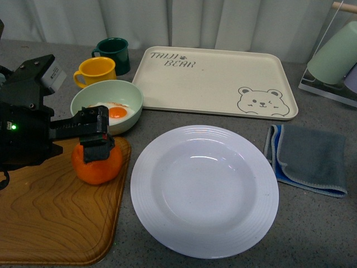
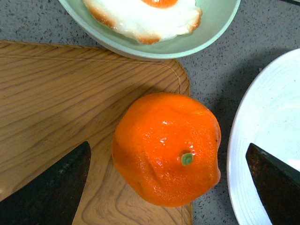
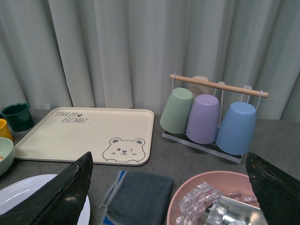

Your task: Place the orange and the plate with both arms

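Observation:
The orange (image 1: 97, 163) sits on the right edge of a wooden tray (image 1: 50, 218), next to the plate. My left gripper (image 1: 96, 137) is lowered open around it. In the left wrist view the orange (image 2: 166, 147), green stem dot up, lies between the gripper's (image 2: 171, 183) wide-apart fingers (image 2: 51, 187), which do not touch it. The large white plate (image 1: 146, 184) lies empty on the grey table at centre; its rim shows in the left wrist view (image 2: 253, 140). My right gripper (image 3: 171, 197) is open and empty, out of the front view, with the plate's edge (image 3: 23, 197) by one finger.
A pale green bowl (image 1: 131, 92) with a fried egg stands behind the orange, with a yellow mug (image 1: 96, 70) and dark green mug (image 1: 114, 53) beyond. A cream bear tray (image 1: 217, 78), a grey cloth (image 1: 309, 156), a cup rack (image 3: 211, 117) and a pink bowl of ice (image 3: 187, 187) lie right.

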